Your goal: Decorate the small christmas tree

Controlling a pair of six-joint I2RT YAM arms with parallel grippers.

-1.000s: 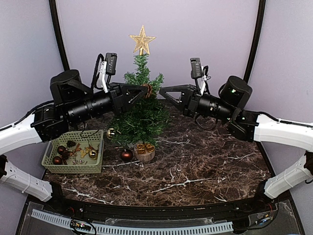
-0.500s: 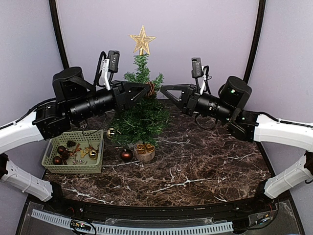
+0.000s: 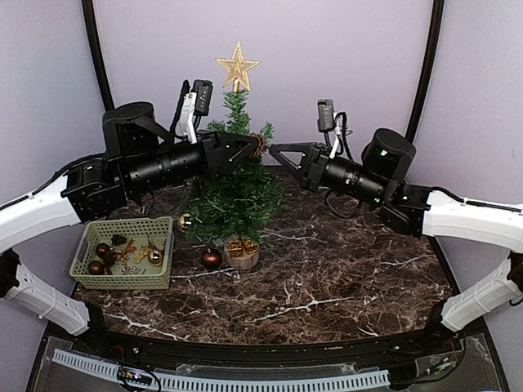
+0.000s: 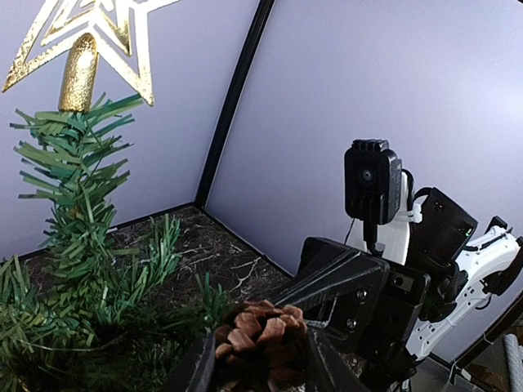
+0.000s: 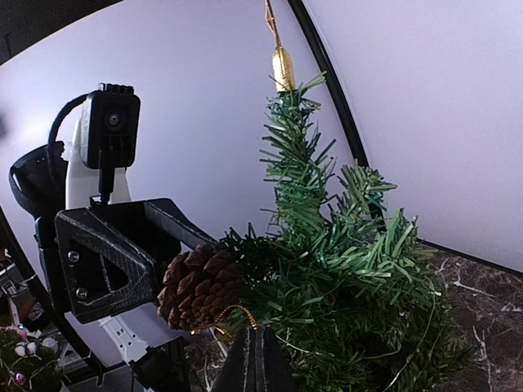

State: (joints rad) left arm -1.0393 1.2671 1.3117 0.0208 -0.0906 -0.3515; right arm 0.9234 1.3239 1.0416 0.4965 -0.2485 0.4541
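The small christmas tree (image 3: 237,192) stands at the back middle of the table with a gold star (image 3: 238,65) on top. Up at its upper branches, my left gripper (image 3: 255,147) holds a brown pine cone (image 3: 260,145). The left wrist view has the pine cone (image 4: 261,343) between the left gripper's (image 4: 261,364) fingers. My right gripper (image 3: 274,149) is shut, with its tip just right of the cone. In the right wrist view, the cone (image 5: 200,286) trails a gold thread (image 5: 237,310) that reaches the right gripper's (image 5: 257,335) tip. Whether the thread is pinched does not show.
A green basket (image 3: 86,253) with dark and gold baubles sits at the front left. Around the foot of the tree are a gold bauble (image 3: 185,221), a dark red bauble (image 3: 212,259) and a small gift box (image 3: 242,247). Purple walls close in the back and sides.
My left arm has moved slightly right, carrying the pine cone closer to the right gripper's tip. The right gripper has barely moved.
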